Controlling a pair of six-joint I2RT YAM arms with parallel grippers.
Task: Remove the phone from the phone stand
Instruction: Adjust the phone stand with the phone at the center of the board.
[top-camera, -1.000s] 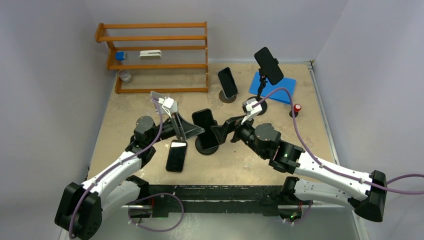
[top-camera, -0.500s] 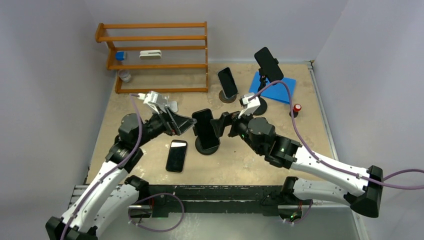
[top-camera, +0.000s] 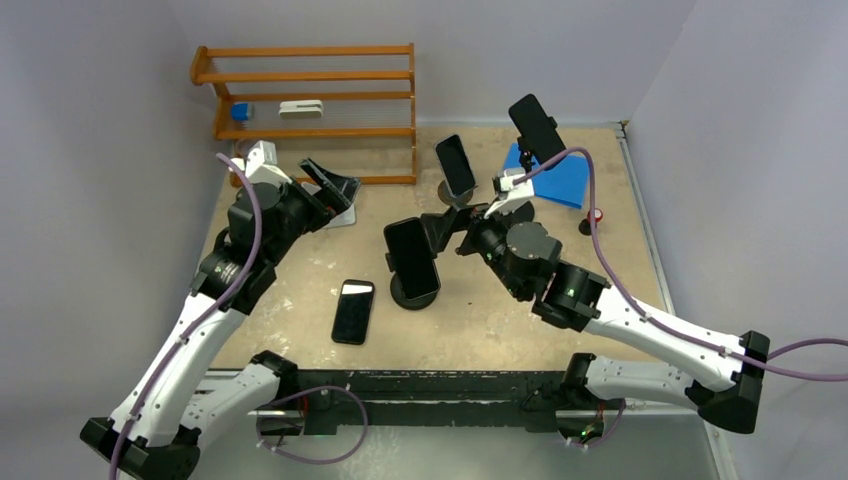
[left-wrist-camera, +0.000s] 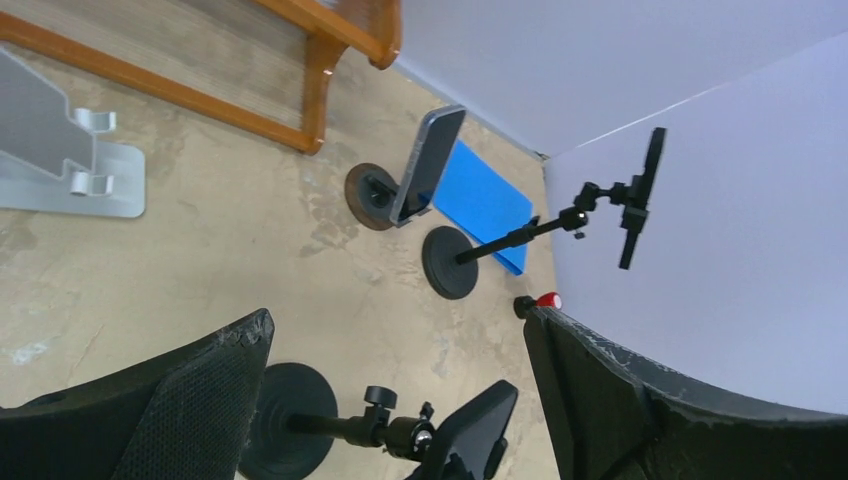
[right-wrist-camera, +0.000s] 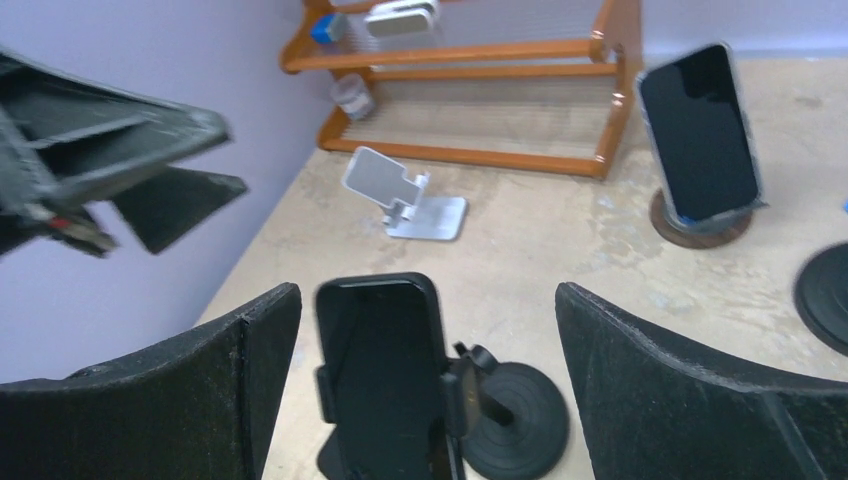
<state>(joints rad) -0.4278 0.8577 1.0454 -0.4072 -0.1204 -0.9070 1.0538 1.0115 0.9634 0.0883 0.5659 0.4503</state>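
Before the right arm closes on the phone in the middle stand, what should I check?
1. right fingers open: ok, spread wide.
2. phone between them: ok, no contact seen on either side.
3. phone seated in its stand: ok, upright in the clamp.
4. left fingers out of the way: ok, open, up by the silver stand.
5. stand base braced: not ok, nothing holds it down.
6. loose phone clear of the path: ok, flat on the table, left of the stand's base.
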